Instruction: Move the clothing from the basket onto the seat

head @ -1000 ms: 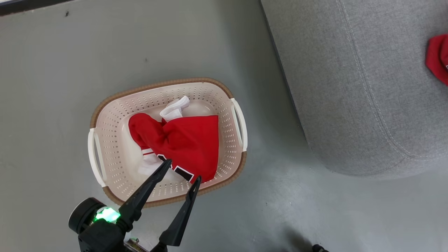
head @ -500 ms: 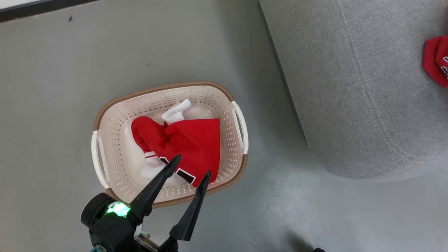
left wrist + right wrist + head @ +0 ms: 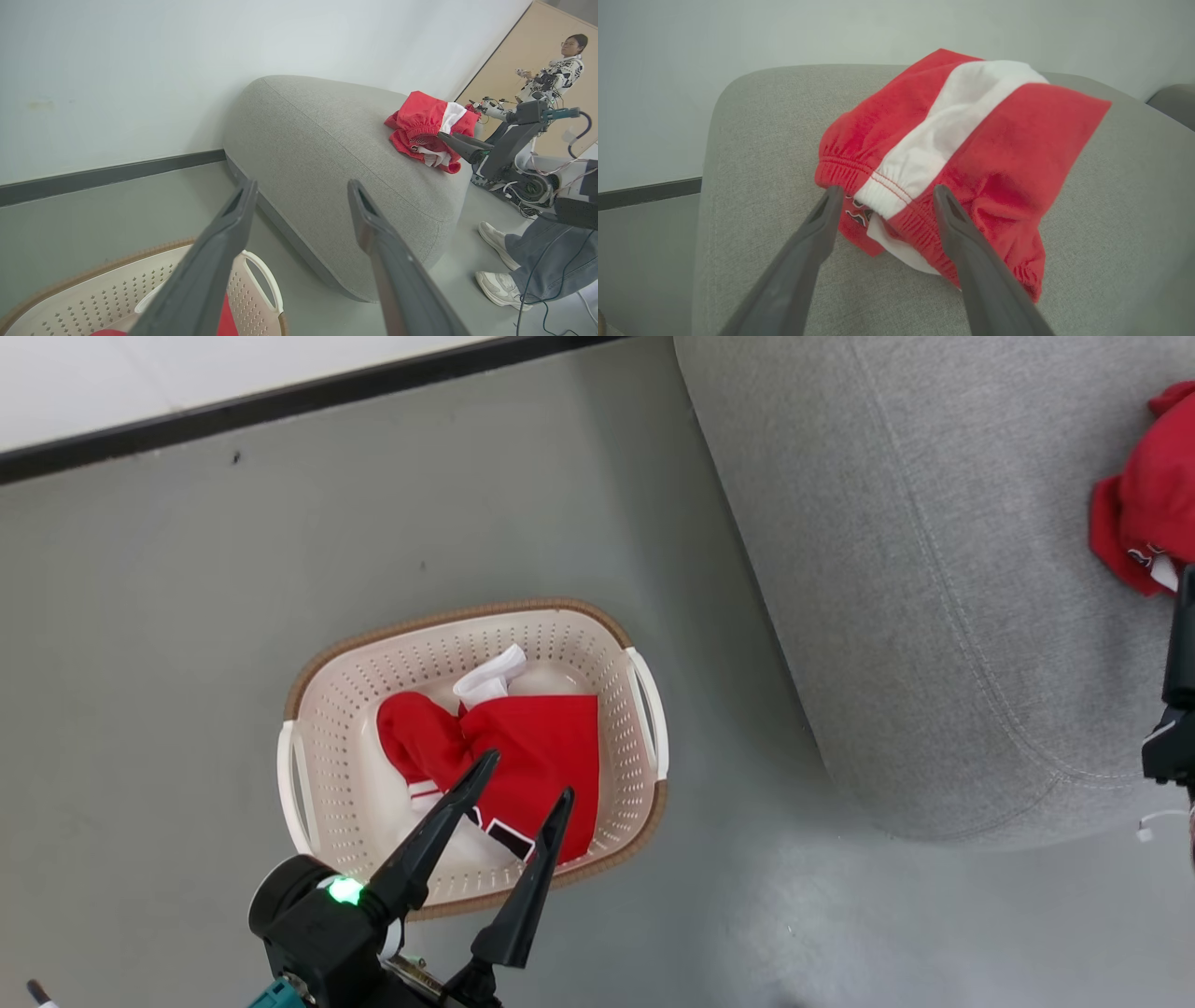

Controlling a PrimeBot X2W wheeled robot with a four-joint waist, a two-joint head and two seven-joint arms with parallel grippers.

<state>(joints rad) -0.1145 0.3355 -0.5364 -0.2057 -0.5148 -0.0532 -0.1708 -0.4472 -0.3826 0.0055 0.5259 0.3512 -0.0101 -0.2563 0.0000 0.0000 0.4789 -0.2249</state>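
The cream basket (image 3: 322, 747) stands on the grey floor with a red piece of clothing (image 3: 541, 747) and white trim bunched inside. My left gripper (image 3: 528, 775) hovers open over the basket's near side, empty; the left wrist view shows its wide-apart fingers (image 3: 219, 252) above the basket rim (image 3: 93, 280). A second red and white garment (image 3: 971, 154) lies on the grey seat (image 3: 761, 140). My right gripper (image 3: 888, 190) is open, its tips on either side of that garment's waistband. The same garment (image 3: 1144, 495) lies at the far right of the seat (image 3: 934, 569).
A white wall with a dark baseboard (image 3: 280, 401) runs behind the basket. One person (image 3: 558, 65) stands at the far right, and another person's legs and white shoes (image 3: 502, 280) are beside the seat. Cables (image 3: 551, 280) trail on the floor there.
The head camera has tilted, bringing the wall and more of the garment on the seat into view. My right arm's dark end now shows at the right edge. The left gripper still stands open over the basket.
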